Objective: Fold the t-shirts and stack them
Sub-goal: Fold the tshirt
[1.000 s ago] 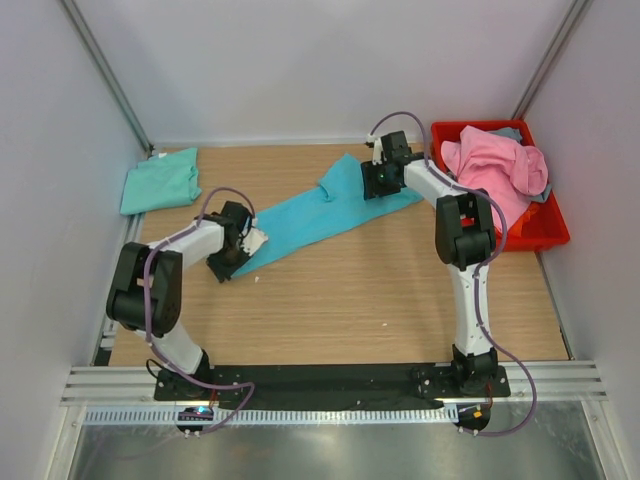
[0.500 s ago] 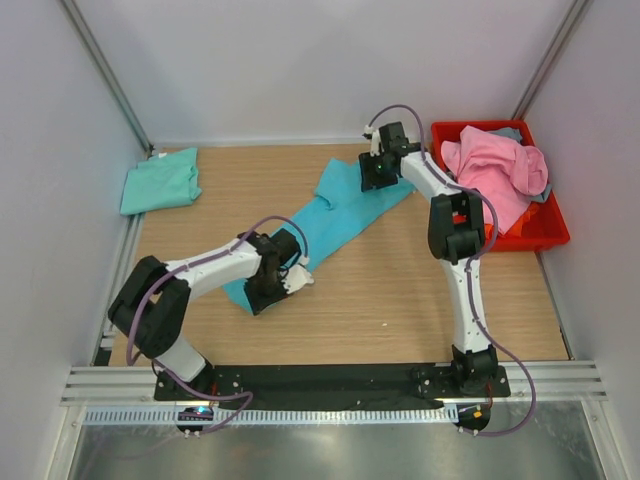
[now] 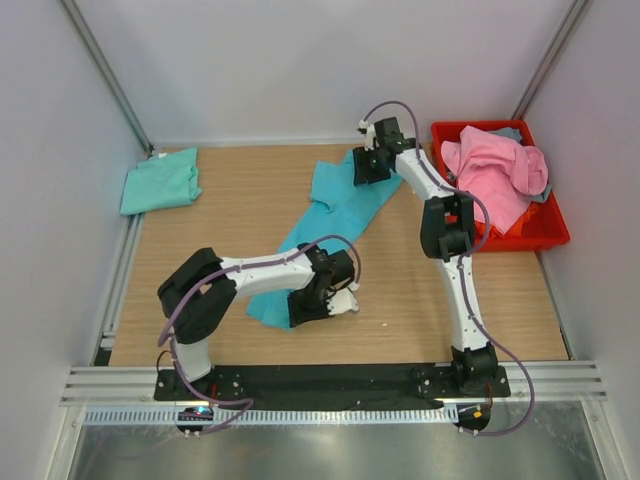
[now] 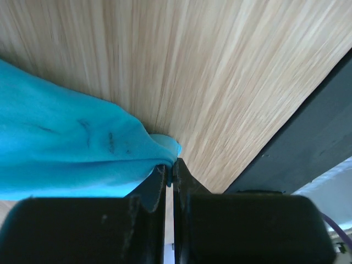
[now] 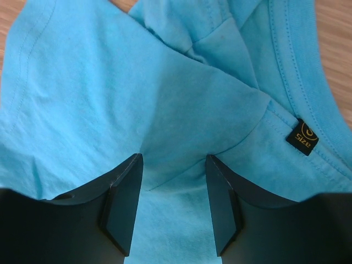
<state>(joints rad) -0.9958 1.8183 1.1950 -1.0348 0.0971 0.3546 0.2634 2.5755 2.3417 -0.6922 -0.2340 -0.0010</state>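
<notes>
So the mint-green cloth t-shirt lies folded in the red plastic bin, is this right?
No. The top external view shows the mint-green cloth t-shirt lying folded on the wooden table, far left, not in the red plastic bin.

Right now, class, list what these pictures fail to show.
Grey-blue shirt: top view, mostly under the pink shirt.
Left gripper: top view, its wrist hides the tips.
</notes>
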